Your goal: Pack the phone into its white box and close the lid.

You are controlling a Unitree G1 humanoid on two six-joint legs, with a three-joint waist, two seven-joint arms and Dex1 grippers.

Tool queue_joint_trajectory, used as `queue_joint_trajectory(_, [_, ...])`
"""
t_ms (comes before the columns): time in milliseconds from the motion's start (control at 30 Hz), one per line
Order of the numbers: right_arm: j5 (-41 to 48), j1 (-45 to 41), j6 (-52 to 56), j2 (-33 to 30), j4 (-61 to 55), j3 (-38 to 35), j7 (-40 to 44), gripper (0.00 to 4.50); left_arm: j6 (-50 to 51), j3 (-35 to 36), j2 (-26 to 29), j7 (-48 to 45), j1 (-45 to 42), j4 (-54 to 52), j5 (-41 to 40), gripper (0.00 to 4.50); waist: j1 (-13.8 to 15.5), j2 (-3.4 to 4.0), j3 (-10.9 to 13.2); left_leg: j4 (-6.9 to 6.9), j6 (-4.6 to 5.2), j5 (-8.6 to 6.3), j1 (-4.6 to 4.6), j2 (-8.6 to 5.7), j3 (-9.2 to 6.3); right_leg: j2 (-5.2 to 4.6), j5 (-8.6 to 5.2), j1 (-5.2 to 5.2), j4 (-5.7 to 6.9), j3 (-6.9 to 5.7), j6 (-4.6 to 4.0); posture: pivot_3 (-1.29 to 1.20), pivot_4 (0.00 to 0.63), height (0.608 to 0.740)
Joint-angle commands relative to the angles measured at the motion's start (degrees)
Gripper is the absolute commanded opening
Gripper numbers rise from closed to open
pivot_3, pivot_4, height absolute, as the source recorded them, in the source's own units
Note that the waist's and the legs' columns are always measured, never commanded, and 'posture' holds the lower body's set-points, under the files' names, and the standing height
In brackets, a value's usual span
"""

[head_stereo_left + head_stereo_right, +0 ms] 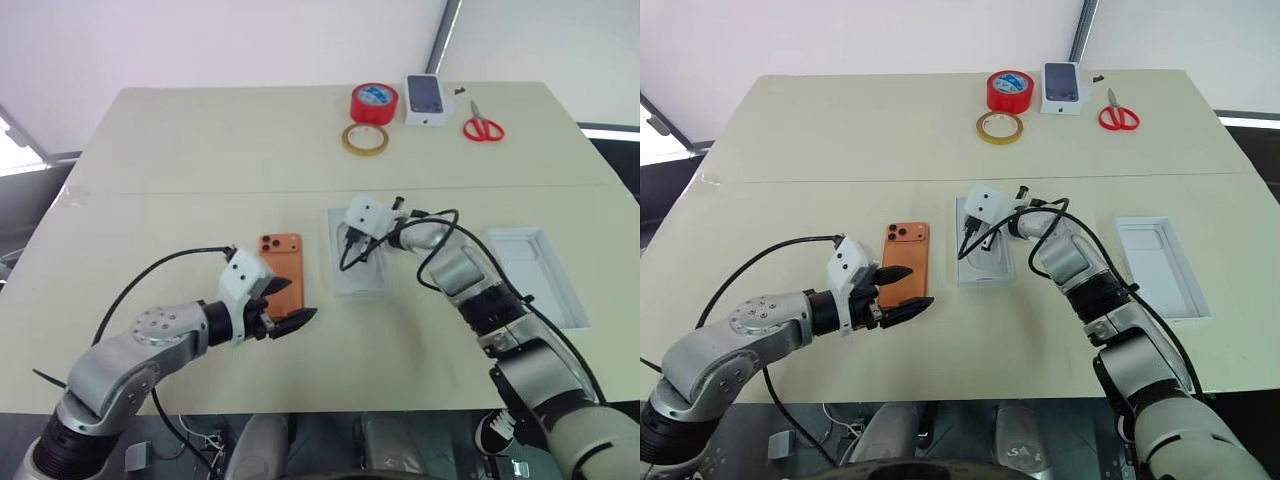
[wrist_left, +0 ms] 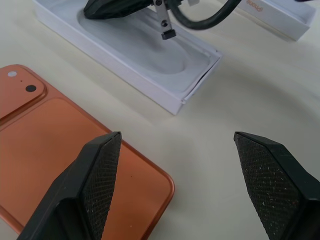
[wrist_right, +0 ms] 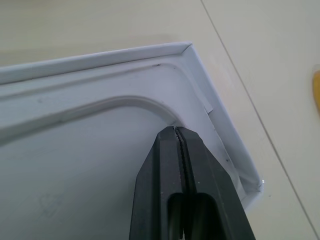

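In the middle of the frame the orange phone (image 1: 281, 271) lay flat on the table (image 1: 200, 150) with its back up, and the white box (image 1: 358, 283) lay just beside it toward the right, with nothing packed in it. The left gripper (image 1: 290, 304) hung at the phone's lower end in the lower left with its two black fingers (image 2: 95, 180) spread wide and holding nothing. The right gripper (image 3: 176, 131) reached down inside the white box with its fingers pressed shut together, pinching nothing, its tips near one inner corner.
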Motion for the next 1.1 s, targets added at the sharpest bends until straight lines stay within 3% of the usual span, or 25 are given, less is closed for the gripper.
queue_joint_trajectory(33, [-1.03,-1.06,-1.73,0.74,0.34,-1.32,-0.73,0.03,0.7,1.68,-0.55,0.46,0.3,-2.44,-0.62,3.8,-0.04,0.0,0.0,0.0,0.0,0.0,0.0,0.0,0.0,0.01,0.0,-0.01,0.02,0.0,0.0,0.0,0.15,0.74])
queue_joint_trajectory(267, [2.42,3.41,-4.61,-2.93,-11.58,-3.61,6.15,0.03,1.06,3.41,-1.07,1.21,1.98,-2.57,-0.27,3.8,0.03,0.01,0.01,-0.02,-0.01,0.01,-0.01,0.01,0.01,0.0,0.0,-0.06,0.08,0.01,0.0,0.0,0.15,0.74])
queue_joint_trajectory(467, [7.14,7.0,1.52,-4.56,-22.39,-6.08,12.26,0.03,5.21,9.16,-5.46,7.41,2.6,-1.14,-3.49,3.8,0.09,0.01,0.01,0.01,-0.01,0.01,0.0,0.01,-0.01,-0.03,0.0,-0.03,0.09,0.0,0.0,0.0,0.15,0.74])
queue_joint_trajectory(567, [8.19,8.22,5.48,-4.66,-28.91,-4.47,15.16,0.0,11.91,16.26,-10.84,16.47,2.25,1.11,-9.64,4.45,-0.01,0.01,0.0,0.01,-0.01,0.0,0.0,0.02,-0.02,-0.05,0.0,-0.04,0.11,0.01,0.0,0.0,0.15,0.74])
queue_joint_trajectory(900, [2.7,5.79,9.14,-2.83,-32.22,4.44,17.15,0.0,28.38,27.98,-18.21,36.3,-4.64,9.09,-26.76,4.45,0.27,-0.01,-0.01,0.14,-0.01,0.0,-0.01,0.01,-0.04,-0.05,0.0,-0.05,0.21,-0.02,0.0,0.0,0.15,0.74])
queue_joint_trajectory(1100, [-5.74,1.43,6.65,-1.89,-28.44,12.79,18.94,0.0,33.19,28.26,-15.75,45.75,-9.78,17.42,-38.67,4.45,0.01,-0.04,-0.02,0.16,-0.02,0.01,0.0,0.02,-0.05,-0.04,0.0,-0.07,0.25,-0.02,0.01,0.0,0.15,0.74])
